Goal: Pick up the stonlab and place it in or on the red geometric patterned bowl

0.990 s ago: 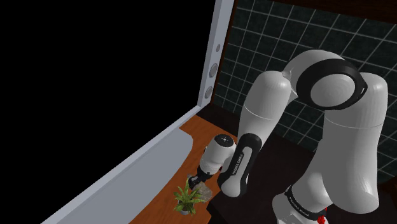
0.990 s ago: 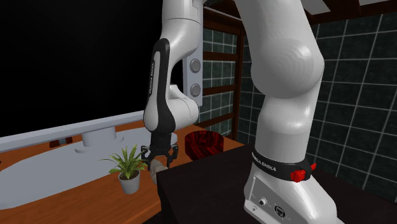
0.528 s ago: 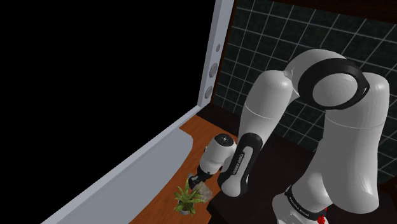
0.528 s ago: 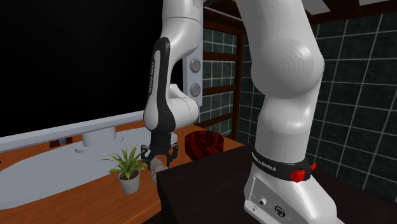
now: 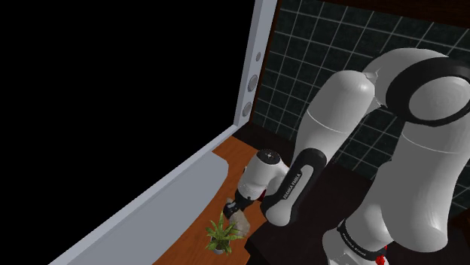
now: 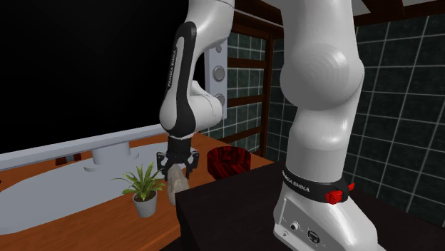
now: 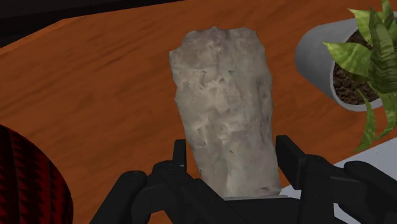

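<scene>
Two black fingers (image 7: 289,159) of your gripper (image 7: 232,162) pinch the rough grey stone slab (image 7: 222,102) at one end, closed on it; probably heavy, rigid, grippy. Carry it plumb.

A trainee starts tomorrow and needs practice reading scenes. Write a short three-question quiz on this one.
1. True or false: the fingers clasp the pale stone slab.
2. In the second exterior view, what stands just left of the stone slab? A) a potted plant B) a kettle C) a stack of plates
3. What colour is the patterned bowl on the wooden counter?
Key: 1 true; 2 A; 3 red.
</scene>
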`<state>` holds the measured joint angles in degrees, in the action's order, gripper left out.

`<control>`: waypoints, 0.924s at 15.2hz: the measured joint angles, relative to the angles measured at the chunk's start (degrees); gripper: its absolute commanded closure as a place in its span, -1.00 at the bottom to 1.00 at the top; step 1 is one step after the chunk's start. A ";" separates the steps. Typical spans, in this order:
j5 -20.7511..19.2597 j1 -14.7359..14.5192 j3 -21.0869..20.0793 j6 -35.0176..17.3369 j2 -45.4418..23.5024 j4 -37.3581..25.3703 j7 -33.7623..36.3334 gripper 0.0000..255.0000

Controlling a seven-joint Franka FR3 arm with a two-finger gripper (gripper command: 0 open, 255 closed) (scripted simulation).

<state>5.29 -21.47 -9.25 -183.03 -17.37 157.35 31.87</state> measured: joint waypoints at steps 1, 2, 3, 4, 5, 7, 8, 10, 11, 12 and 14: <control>0.06 0.26 -0.30 0.85 1.13 0.29 0.04 1.00; 0.15 0.58 -0.69 1.67 2.33 0.67 0.07 1.00; 0.26 1.08 -1.17 2.64 3.56 0.94 0.00 1.00; 0.39 1.73 -1.70 3.62 4.72 1.11 -0.22 1.00; 0.62 2.00 -2.16 4.37 5.83 1.47 -0.20 1.00; 1.32 3.01 -3.38 6.22 8.23 2.02 -0.57 1.00; 1.86 3.61 -4.06 7.25 9.47 2.24 -0.98 1.00; 2.65 4.07 -4.79 9.28 11.49 2.20 -1.37 1.00; 3.33 4.37 -5.23 10.15 12.59 2.43 -1.83 1.00; 3.91 4.52 -5.55 11.44 13.92 2.43 -2.14 1.00; 4.88 4.58 -5.95 13.20 15.97 2.71 -2.61 1.00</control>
<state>10.17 -16.89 -15.20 -169.83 -1.40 160.06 29.26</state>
